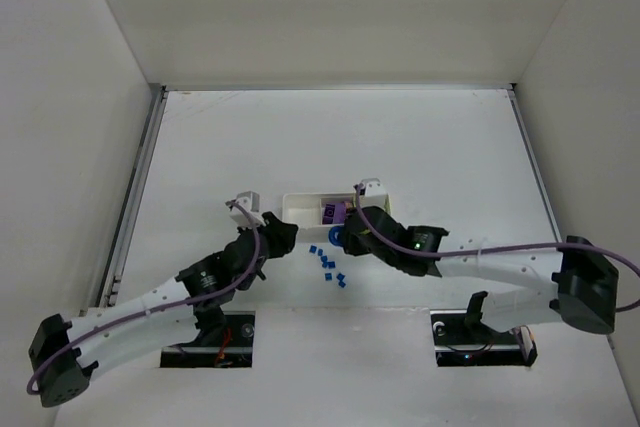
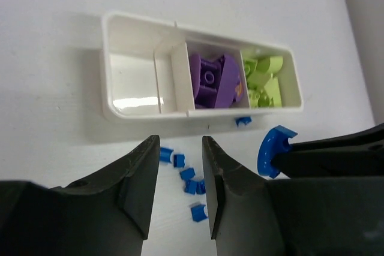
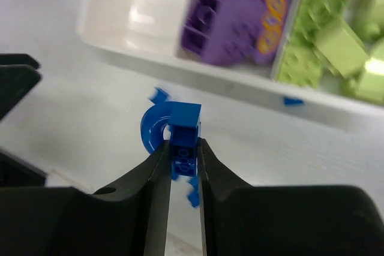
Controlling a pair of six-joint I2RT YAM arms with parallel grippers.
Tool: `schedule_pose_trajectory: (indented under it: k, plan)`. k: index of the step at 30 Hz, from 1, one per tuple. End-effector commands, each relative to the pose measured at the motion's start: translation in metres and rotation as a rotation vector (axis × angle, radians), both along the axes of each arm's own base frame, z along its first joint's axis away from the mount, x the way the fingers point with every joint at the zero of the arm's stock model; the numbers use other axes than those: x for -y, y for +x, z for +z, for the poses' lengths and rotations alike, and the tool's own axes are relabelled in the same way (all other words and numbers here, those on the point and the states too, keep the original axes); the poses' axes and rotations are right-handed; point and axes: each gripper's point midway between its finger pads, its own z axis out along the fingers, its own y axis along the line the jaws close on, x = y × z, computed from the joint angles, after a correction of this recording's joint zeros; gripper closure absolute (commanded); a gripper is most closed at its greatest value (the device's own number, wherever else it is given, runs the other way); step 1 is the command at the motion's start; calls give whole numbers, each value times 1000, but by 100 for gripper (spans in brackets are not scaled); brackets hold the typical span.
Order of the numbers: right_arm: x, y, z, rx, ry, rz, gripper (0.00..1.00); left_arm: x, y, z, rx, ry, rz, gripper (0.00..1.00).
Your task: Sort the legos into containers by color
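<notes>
**Sorting part-done: the blues are left**

White three-cell tray: the purple-and-orange piece lies in the middle cell, the yellow-green bricks in one end cell, and the other end cell is bare. The right gripper, clamped on the rounded blue piece, holds it near the tray. Tiny blue bricks lie scattered on the table. The left gripper hangs to the left of them, jaws apart.

White tray; blue bricks, purple-and-orange piece, yellow-green pieces.

Tray: no readable text.
Purple piece: orange marking on one face, too blurred to read.
Arms: no legible label or number.
</notes>
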Motion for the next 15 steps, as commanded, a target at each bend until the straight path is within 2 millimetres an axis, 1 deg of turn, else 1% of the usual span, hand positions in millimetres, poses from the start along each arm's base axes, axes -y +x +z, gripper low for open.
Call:
schedule_pose_trajectory:
  k: [1,5,7,9,12,15]
  plan:
    - [-39,36,50,134,84,36,74,-21,6,-3,-2,-4,70,68]
    - [-70,70,58,182,92,59,73,-23,1,-12,-42,-6,51,69]
    - [-80,85,56,195,81,57,73,-22,-3,-17,-54,7,39,69]
    - [-86,99,52,193,71,47,73,-22,-7,-23,-62,24,26,69]
    - [-100,106,44,174,70,74,72,-22,-9,-33,-86,58,21,69]
    - [-107,108,37,163,65,80,70,-20,-9,-40,-98,94,7,68]
